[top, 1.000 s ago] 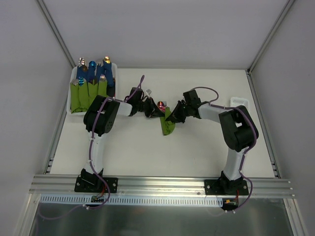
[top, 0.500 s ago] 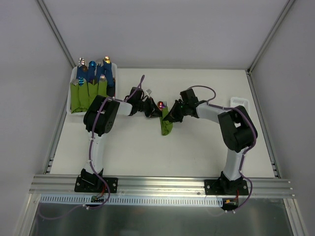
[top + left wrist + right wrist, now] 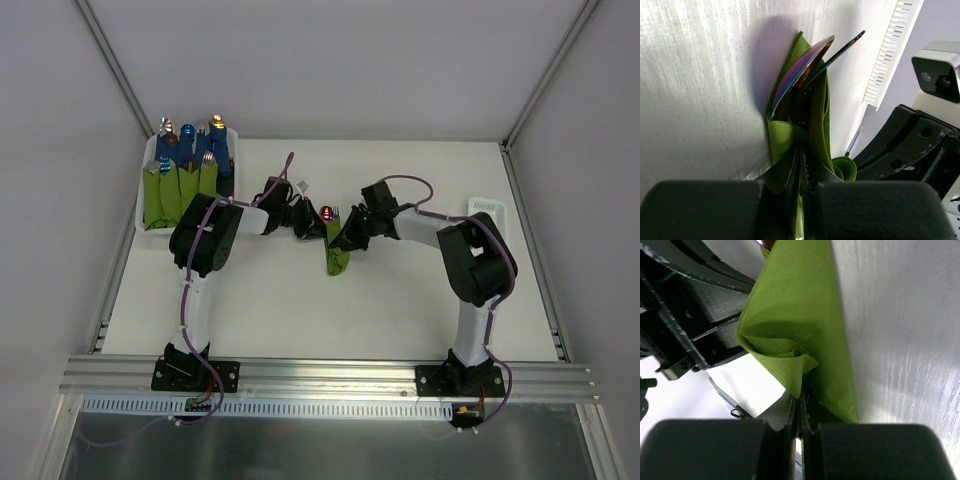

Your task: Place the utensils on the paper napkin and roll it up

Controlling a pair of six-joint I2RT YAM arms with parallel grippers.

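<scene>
1. Where the left arm (image 3: 205,240) and right arm (image 3: 480,260) meet at mid-surface (image 3: 300,310), both sets of jaws are clenched on the napkin (image 3: 338,260). The left jaws pinch it from the left and the right jaws pinch a folded edge from the right.
2. The napkin is wrapped into a narrow bundle around the utensils (image 3: 327,212), whose shiny tips stick out of its far end.
3. Further right, a white tray (image 3: 487,207) lies at the surface's edge.
4. At the far left, a white bin (image 3: 141,200) holds green and blue rolls (image 3: 180,190) with metal utensils sticking out.
</scene>
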